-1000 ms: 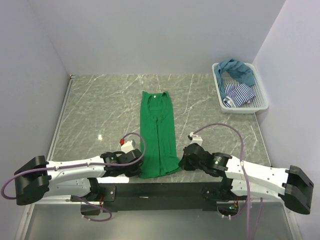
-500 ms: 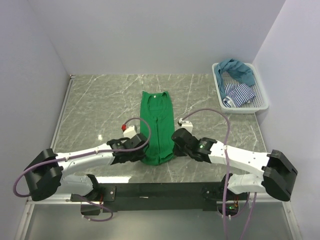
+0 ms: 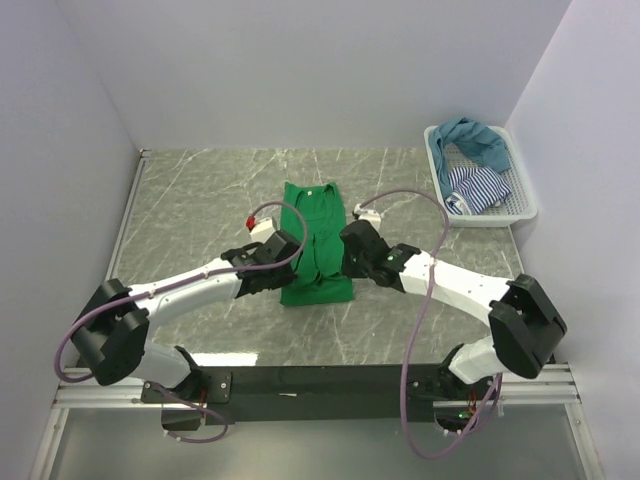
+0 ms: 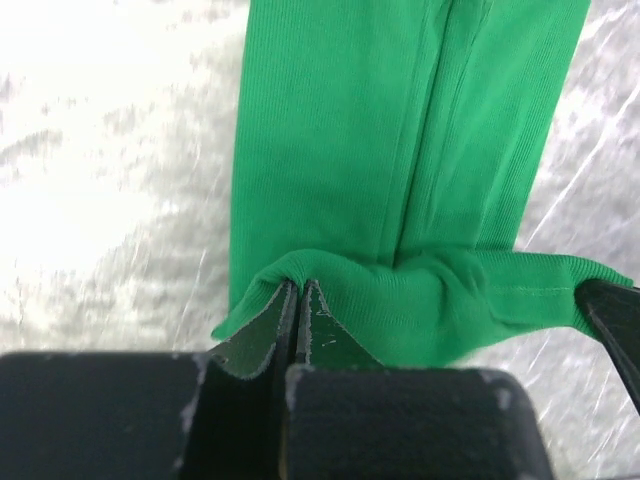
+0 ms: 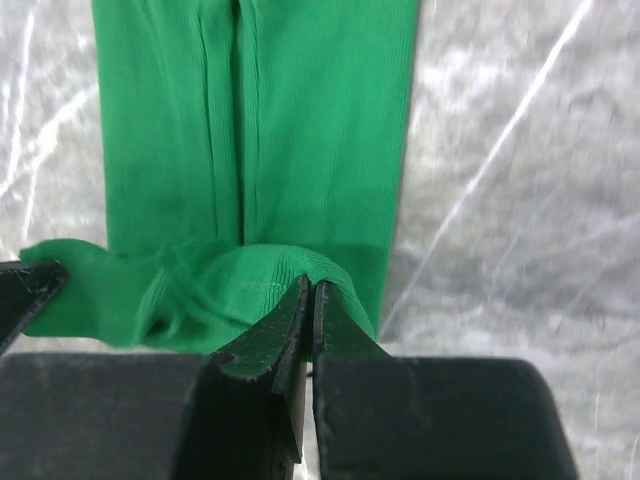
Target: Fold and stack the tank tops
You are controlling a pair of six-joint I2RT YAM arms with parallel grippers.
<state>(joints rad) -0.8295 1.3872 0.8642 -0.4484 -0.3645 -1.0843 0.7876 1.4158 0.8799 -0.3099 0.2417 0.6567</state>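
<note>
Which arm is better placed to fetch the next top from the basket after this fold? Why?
Likely right. The basket sits far right, nearer the right gripper; the left gripper is beyond the green top. Both grip its hem.

In the middle of the frame the green tank top lies lengthwise on the marble bench, and its lower part looks doubled over. The left pincer meets the top's left edge and the right pincer its right edge. At upper right, a white basket holds the teal top and the striped top.
</note>
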